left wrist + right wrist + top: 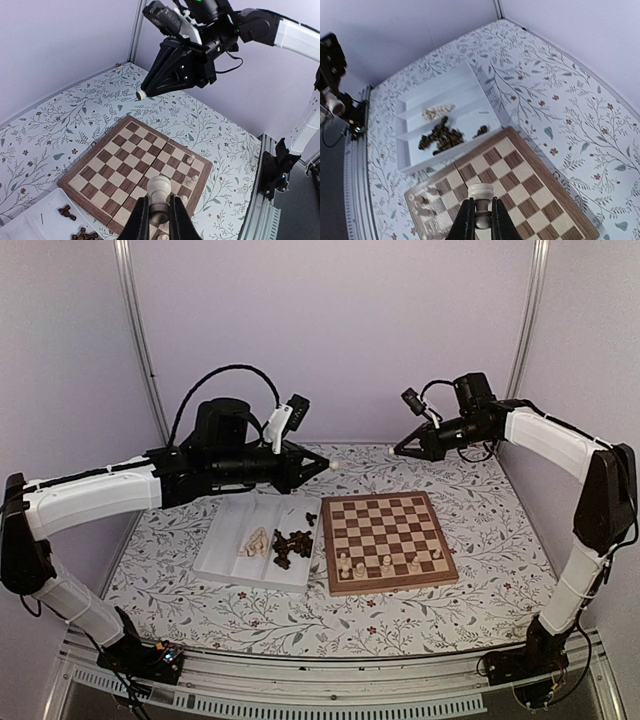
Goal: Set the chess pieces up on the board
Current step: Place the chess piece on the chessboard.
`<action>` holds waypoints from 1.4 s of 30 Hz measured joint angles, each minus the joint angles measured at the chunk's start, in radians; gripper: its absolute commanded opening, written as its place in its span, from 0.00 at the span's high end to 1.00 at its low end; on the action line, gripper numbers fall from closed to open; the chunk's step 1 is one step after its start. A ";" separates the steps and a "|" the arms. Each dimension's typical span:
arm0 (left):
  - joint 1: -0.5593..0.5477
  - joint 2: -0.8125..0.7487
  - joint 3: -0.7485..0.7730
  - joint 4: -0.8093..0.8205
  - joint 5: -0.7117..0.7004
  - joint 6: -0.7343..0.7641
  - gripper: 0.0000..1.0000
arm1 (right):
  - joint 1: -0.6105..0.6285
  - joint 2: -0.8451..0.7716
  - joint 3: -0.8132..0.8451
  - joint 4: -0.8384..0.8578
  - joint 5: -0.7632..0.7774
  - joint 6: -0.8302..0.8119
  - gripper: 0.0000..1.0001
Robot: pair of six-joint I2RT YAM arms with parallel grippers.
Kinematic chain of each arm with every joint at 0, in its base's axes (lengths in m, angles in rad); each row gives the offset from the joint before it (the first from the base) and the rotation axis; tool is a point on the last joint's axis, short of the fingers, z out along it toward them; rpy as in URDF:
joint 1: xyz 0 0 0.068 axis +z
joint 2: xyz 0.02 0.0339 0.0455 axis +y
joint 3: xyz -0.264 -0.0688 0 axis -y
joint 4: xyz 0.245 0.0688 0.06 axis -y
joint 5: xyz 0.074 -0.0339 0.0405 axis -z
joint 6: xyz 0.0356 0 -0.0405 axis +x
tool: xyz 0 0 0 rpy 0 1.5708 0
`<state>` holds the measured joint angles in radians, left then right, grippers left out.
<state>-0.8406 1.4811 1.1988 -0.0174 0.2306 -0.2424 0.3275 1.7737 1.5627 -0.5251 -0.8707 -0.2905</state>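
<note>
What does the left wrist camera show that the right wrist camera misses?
Only the left wrist view: the right gripper from outside, pinching a cream piece. Only the right wrist view: the whole white tray and its cream pile. Both: the board, cream pieces standing on it, and a piece gripped close up; the left gripper holds its own.

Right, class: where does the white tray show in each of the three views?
Top external: tray left of centre, along the board's left edge.
Left wrist: tray in the bottom-left corner, mostly cut off by the frame.
Right wrist: tray left of centre, just above the board.
Shared landmark: the board, which lies next to the tray in every view.
</note>
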 measured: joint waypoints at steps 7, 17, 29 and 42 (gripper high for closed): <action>0.000 -0.029 -0.026 -0.045 -0.030 0.020 0.94 | 0.069 -0.018 0.002 -0.307 0.439 -0.401 1.00; 0.000 -0.030 -0.050 -0.074 -0.038 0.027 0.94 | 0.203 0.005 -0.071 -0.501 0.768 -0.577 1.00; 0.000 -0.030 -0.070 -0.076 -0.037 0.024 0.94 | 0.270 0.089 -0.126 -0.532 0.857 -0.573 1.00; 0.000 -0.030 -0.070 -0.076 -0.037 0.023 0.94 | 0.279 0.133 -0.133 -0.556 0.903 -0.563 1.00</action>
<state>-0.8402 1.4513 1.1290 -0.0937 0.1940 -0.2195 0.6067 1.9068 1.4296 -1.0809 0.0326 -0.8539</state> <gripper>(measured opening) 0.125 0.081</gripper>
